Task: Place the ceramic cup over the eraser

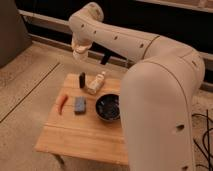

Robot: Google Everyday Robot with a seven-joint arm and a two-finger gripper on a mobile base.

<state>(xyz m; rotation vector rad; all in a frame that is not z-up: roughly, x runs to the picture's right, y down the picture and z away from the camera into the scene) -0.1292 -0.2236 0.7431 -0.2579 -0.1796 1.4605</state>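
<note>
My gripper point(80, 53) hangs from the arm above the back left of the wooden table point(75, 137). It is shut on the small cream ceramic cup point(80, 55), held in the air. The eraser point(82, 79), a small black oblong block, stands upright on the table almost straight below the cup, with a clear gap between them. The fingers are largely hidden by the wrist and the cup.
A beige bottle-like thing point(97, 82) lies just right of the eraser. A black bowl point(108, 107) sits right of centre. A flat blue-grey pad point(79, 104) and an orange carrot-shaped thing point(61, 102) lie on the left. My large white arm point(160, 100) covers the right side.
</note>
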